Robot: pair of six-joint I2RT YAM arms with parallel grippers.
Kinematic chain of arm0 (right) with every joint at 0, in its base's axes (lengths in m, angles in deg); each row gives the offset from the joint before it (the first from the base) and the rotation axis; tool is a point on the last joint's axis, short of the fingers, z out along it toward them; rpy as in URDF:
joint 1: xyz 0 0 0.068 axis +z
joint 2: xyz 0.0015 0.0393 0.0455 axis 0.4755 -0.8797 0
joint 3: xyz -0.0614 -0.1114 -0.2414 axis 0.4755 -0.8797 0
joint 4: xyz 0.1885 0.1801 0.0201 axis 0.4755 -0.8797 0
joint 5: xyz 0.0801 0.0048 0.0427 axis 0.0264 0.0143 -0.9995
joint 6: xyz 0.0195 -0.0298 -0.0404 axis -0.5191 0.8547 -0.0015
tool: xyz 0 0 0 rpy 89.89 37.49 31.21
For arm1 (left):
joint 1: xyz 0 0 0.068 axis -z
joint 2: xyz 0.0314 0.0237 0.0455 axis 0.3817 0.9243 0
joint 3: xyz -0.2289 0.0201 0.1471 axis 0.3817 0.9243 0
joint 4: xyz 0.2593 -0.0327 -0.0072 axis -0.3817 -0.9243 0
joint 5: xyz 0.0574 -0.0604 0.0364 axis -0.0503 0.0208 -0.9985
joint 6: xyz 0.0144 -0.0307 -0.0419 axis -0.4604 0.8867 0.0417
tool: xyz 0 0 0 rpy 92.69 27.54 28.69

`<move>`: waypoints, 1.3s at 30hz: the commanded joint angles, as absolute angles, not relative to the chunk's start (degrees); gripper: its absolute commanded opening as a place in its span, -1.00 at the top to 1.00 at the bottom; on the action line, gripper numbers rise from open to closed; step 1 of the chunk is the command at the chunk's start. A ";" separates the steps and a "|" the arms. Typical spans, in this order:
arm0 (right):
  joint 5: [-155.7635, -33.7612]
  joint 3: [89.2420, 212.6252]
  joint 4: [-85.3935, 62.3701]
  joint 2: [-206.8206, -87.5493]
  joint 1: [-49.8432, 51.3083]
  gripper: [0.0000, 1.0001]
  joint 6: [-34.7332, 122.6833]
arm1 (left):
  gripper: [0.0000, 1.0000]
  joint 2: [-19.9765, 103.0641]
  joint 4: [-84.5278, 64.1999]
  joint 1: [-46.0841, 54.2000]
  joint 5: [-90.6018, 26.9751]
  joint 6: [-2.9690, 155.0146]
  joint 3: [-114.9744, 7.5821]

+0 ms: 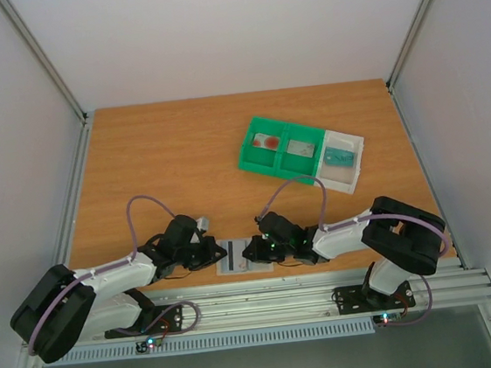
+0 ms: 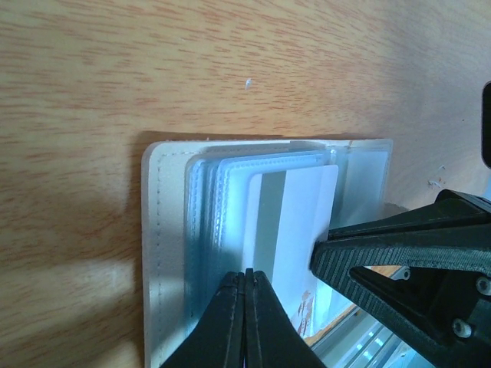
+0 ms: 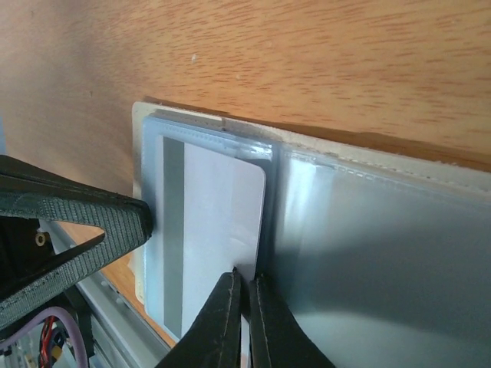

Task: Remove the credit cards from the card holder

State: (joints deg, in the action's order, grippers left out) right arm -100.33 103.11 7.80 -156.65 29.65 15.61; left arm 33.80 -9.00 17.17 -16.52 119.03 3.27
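Observation:
The card holder (image 2: 165, 230) lies open at the table's near edge, beige outside with grey-blue clear sleeves (image 3: 383, 268) inside. A pale credit card (image 3: 215, 222) with a dark stripe sticks partly out of a sleeve; it also shows in the left wrist view as the credit card (image 2: 303, 207). My right gripper (image 3: 245, 277) is shut on that card's edge beside the fold. My left gripper (image 2: 247, 274) is shut, its tips pressing down on the sleeves left of the card. From above, the left gripper (image 1: 216, 256) and right gripper (image 1: 249, 254) meet over the holder (image 1: 228, 267). No dark red card shows.
A green two-compartment tray (image 1: 281, 148) stands at the back right with a white tray (image 1: 342, 158) against its right side. The holder lies right at the table's front edge, next to the aluminium rail (image 1: 266, 300). The two grippers' fingers are close together.

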 commanded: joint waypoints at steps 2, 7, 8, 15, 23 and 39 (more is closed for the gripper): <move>-97.23 100.83 6.75 -154.90 28.98 0.96 15.16 | 0.99 35.04 -9.02 17.44 -18.18 118.08 4.59; -96.71 99.20 5.37 -151.71 28.13 0.98 15.40 | 0.99 35.54 -8.88 17.42 -18.45 117.80 4.67; -96.68 99.13 5.08 -151.35 28.08 0.98 15.59 | 0.99 35.74 -8.80 17.43 -18.45 117.80 4.60; -94.98 99.57 -0.52 -147.04 27.92 0.98 17.96 | 0.99 36.72 -8.22 17.43 -18.03 117.49 3.98; -90.81 103.95 -15.52 -139.50 27.92 0.98 25.34 | 0.93 36.10 -6.65 17.42 -15.60 119.59 3.13; -90.02 114.84 -26.70 -134.53 29.36 0.97 51.65 | -0.21 15.79 -22.01 17.40 -16.67 124.94 -4.80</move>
